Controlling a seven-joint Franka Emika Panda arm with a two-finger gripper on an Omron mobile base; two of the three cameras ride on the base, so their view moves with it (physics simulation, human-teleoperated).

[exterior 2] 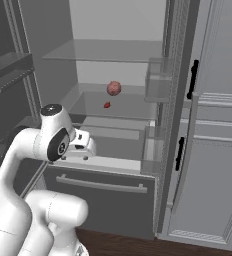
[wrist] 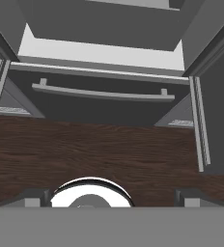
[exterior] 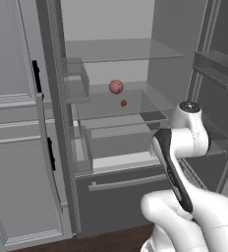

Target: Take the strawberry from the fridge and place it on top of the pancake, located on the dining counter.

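Note:
The fridge (exterior: 177,44) stands open in front of me, its clear shelves and pale interior showing in both base views. On the middle shelf lies the strawberry (exterior: 124,103) (exterior 2: 107,105), a small red lump near the shelf's front. My gripper (wrist: 111,197) is open with nothing between its widely spread fingertips (wrist: 34,195). It points down at the floor before the fridge, well below and in front of the strawberry. The pancake and the dining counter are out of view.
A larger pinkish-red ball (exterior: 116,86) (exterior 2: 114,88) sits just behind the strawberry. Below the shelves is a dark drawer with a bar handle (wrist: 102,94) (exterior 2: 100,185). Door bins (exterior: 219,69) (exterior 2: 8,67) flank the opening. Panelled cabinets (exterior: 17,147) (exterior 2: 213,175) adjoin. The floor is dark wood (wrist: 109,149).

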